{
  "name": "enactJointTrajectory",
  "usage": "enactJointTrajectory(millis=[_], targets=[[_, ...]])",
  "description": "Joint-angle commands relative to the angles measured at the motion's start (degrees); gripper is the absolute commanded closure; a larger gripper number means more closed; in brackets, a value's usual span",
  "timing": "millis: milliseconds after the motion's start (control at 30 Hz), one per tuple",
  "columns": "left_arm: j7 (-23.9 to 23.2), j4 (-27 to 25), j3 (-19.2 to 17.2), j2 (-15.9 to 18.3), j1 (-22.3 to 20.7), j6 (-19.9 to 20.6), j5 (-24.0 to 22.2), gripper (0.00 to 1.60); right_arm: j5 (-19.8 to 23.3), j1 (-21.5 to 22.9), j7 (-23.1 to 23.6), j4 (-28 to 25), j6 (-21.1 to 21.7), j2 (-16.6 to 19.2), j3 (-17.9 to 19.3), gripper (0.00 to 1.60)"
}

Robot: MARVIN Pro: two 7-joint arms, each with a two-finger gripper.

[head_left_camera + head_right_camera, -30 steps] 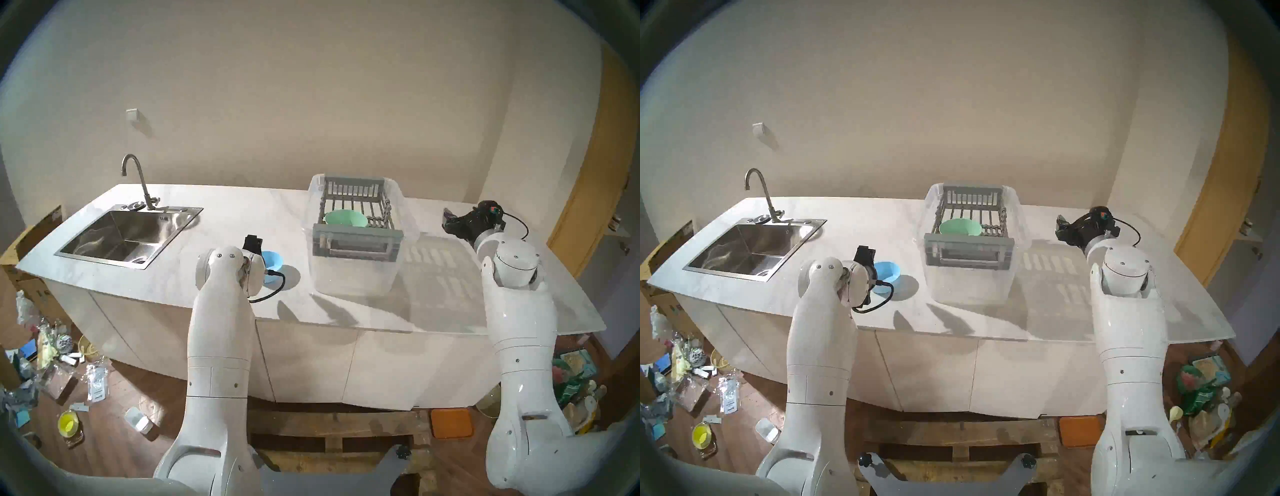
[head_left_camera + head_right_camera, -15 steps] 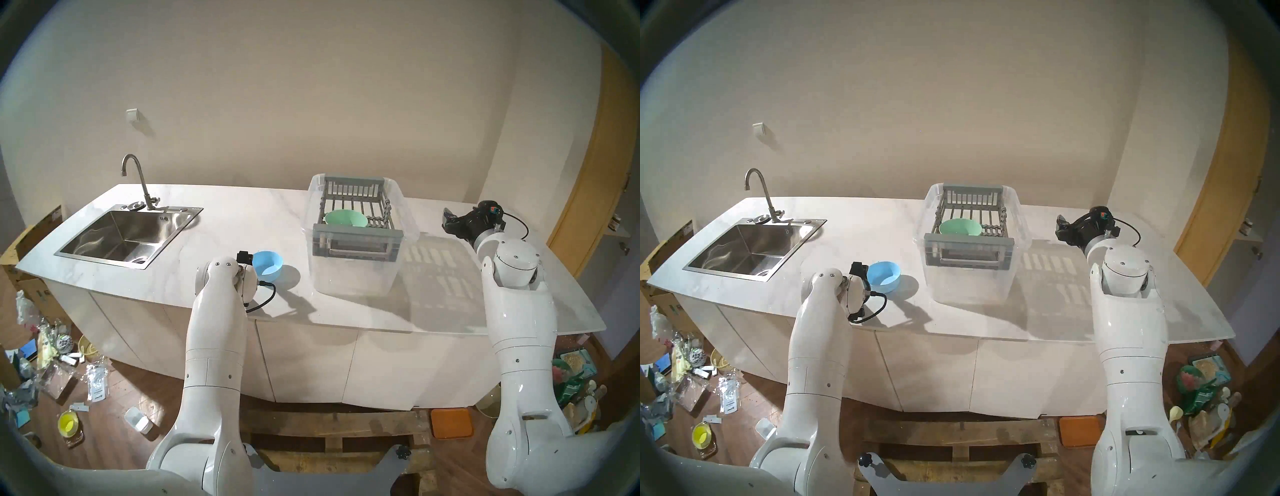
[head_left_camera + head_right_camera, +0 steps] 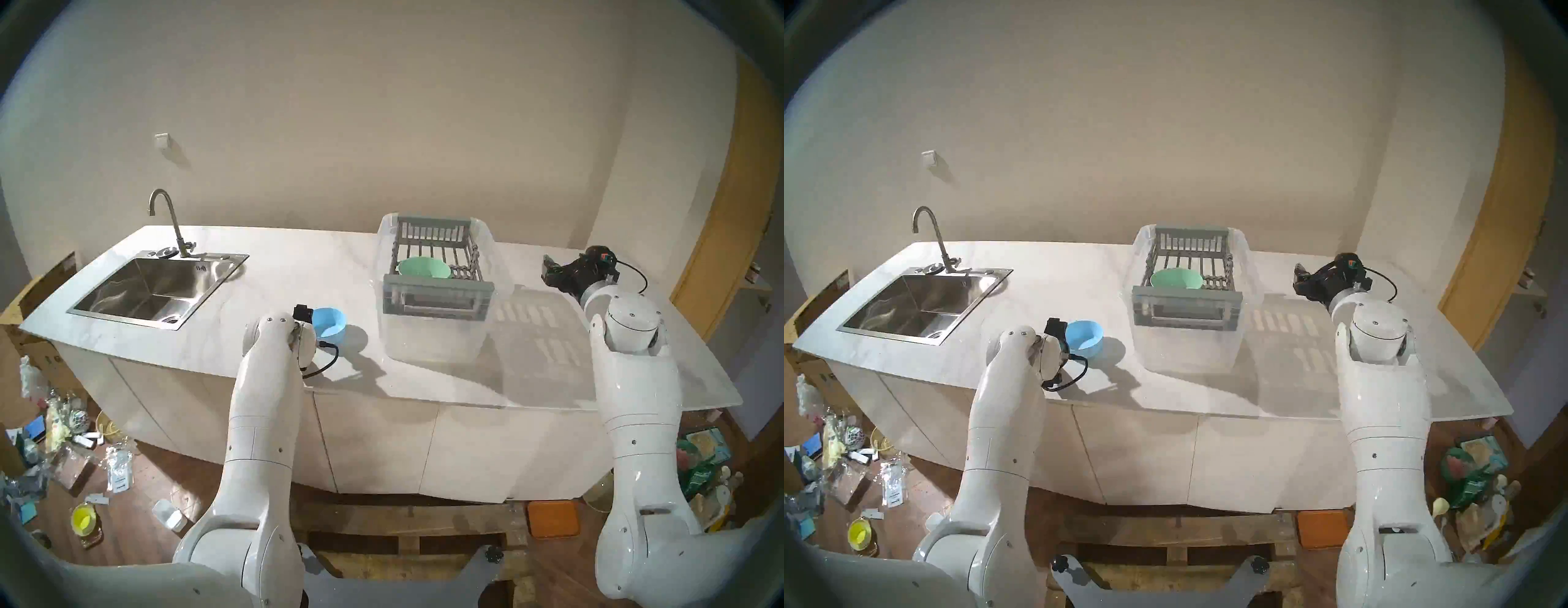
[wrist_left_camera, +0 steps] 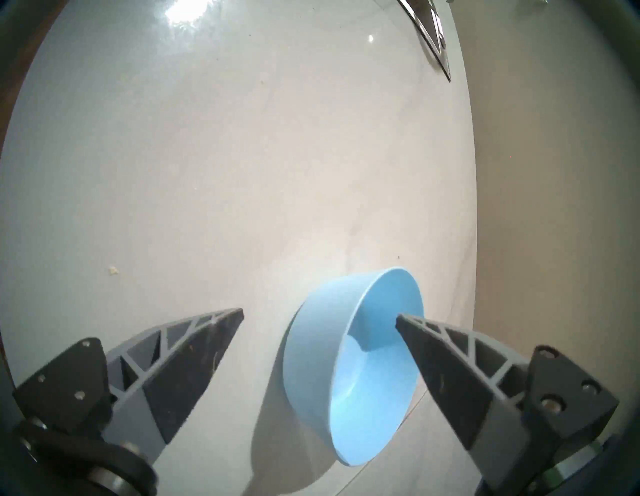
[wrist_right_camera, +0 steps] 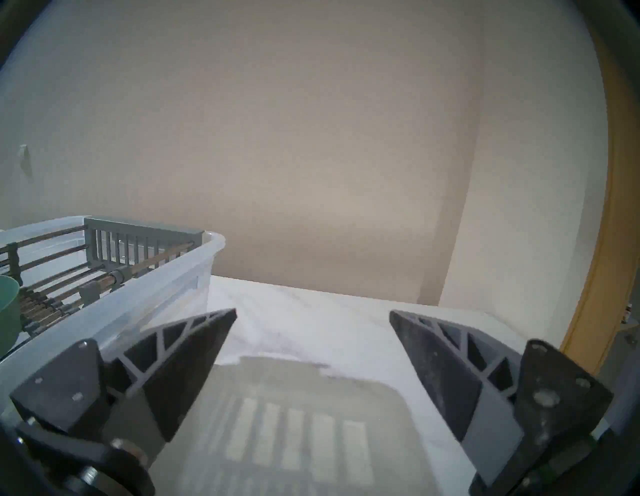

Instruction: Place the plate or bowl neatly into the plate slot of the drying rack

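A light blue bowl [image 3: 330, 326] [image 3: 1085, 337] stands upright on the white counter, left of the drying rack. My left gripper [image 4: 320, 313] [image 3: 302, 314] is open at the bowl's [image 4: 353, 367] near-left side. One fingertip [image 4: 403, 320] is over its opening and the other is outside its wall. The grey drying rack [image 3: 437, 293] [image 3: 1187, 303] [image 5: 142, 239] sits in a clear tub [image 3: 432, 339]. A green bowl [image 3: 423, 267] [image 3: 1176, 278] lies at its front, with plate slots [image 3: 449, 254] bare behind. My right gripper [image 5: 313, 313] [image 3: 549, 268] hangs open and empty right of the tub.
A steel sink [image 3: 152, 288] with a faucet [image 3: 169, 220] takes up the counter's left end. The counter's front edge [image 3: 424, 397] runs just behind my left wrist. Clutter lies on the floor at both sides.
My left wrist dropped and drew back to the left, uncovering more of the blue bowl, then edged slightly toward it. The bowl and the right arm have not moved.
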Motion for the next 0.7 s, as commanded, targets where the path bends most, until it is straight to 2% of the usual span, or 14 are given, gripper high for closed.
enactJointTrajectory(millis=[0, 267, 300, 500, 667], targets=[[-2.7, 2.3, 0.0, 0.0, -2.9, 1.1, -1.5, 0.0, 0.0, 1.2, 0.0, -1.4, -1.1, 0.2, 0.0, 0.0], [-4.2, 8.2, 0.1, -0.2, -5.3, 3.0, -3.6, 0.0, 0.0, 1.2, 0.0, -1.4, -1.2, 0.2, -0.1, 0.0], [-4.2, 8.6, -0.2, -0.5, -5.5, 2.7, -3.9, 1.6, 0.0, 1.2, 0.0, -1.4, -1.2, 0.2, -0.1, 0.0], [-5.4, 8.8, 0.0, -0.2, -5.8, 2.9, -4.2, 1.6, 0.0, 1.2, 0.0, -1.4, -1.1, 0.2, -0.1, 0.0], [-6.9, 6.4, 2.2, 1.2, -5.6, 1.4, -1.0, 1.6, 0.0, 1.2, 0.0, -1.4, -1.0, 0.2, -0.1, 0.0]])
